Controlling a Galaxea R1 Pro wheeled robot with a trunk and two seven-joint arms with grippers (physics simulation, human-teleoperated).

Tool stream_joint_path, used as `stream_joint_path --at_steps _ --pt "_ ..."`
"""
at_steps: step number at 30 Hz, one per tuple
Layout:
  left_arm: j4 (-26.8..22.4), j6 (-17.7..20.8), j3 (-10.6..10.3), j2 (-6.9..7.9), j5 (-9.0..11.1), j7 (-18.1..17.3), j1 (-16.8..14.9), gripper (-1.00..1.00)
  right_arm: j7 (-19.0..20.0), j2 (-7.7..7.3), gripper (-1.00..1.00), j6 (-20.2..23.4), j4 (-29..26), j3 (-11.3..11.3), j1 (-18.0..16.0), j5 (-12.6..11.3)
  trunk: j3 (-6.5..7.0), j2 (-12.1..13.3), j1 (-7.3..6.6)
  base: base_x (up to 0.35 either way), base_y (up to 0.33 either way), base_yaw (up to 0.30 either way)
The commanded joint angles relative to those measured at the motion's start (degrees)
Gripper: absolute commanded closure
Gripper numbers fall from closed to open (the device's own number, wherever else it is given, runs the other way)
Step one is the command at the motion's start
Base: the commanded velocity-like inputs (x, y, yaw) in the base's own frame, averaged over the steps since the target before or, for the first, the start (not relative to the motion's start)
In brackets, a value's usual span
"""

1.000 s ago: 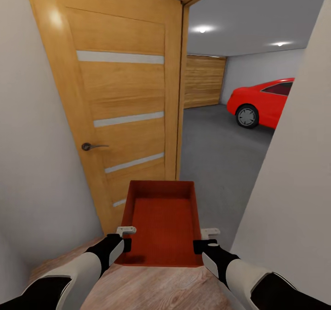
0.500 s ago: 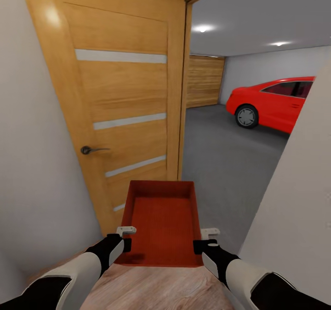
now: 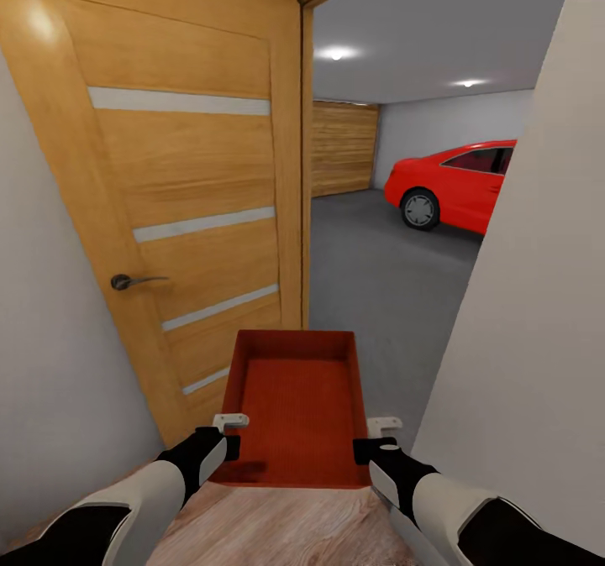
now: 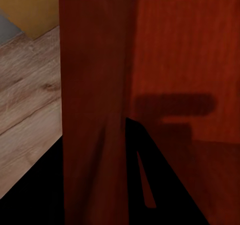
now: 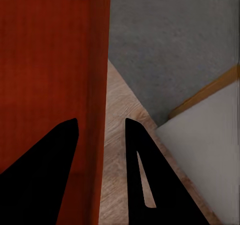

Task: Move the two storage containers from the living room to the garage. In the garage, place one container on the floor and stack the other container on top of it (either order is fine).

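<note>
Between the two grippers, a red-orange container (image 3: 296,406) is carried at the garage doorway.

Left gripper (image 3: 228,447) is clamped on the bin's left wall near its near corner, right gripper (image 3: 363,450) on the right wall; in the right wrist view a finger (image 5: 145,175) sits each side of that wall (image 5: 95,110). Ahead of the grippers an open wooden door (image 3: 181,205) stands to the left, with dark concrete floor (image 3: 378,280) and a red car (image 3: 458,184) farther ahead. Below them lies wood-plank flooring (image 3: 277,524).
</note>
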Motion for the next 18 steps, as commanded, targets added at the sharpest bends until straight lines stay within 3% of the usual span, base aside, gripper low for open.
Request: stream_joint_path --at_steps 1,18 --pt "-0.3 -0.2 -0.9 1.26 0.1 0.4 -0.1 1.00 -0.3 -0.06 1.00 0.3 0.3 1.0 0.0 -1.1 -0.12 -0.1 0.04 0.000 0.000 -0.068" --pt "-0.3 -0.1 -0.9 1.26 0.1 0.4 -0.1 1.00 -0.3 -0.10 1.00 0.3 0.3 1.0 0.0 -1.1 -0.12 -0.1 0.04 0.000 0.000 -0.007"
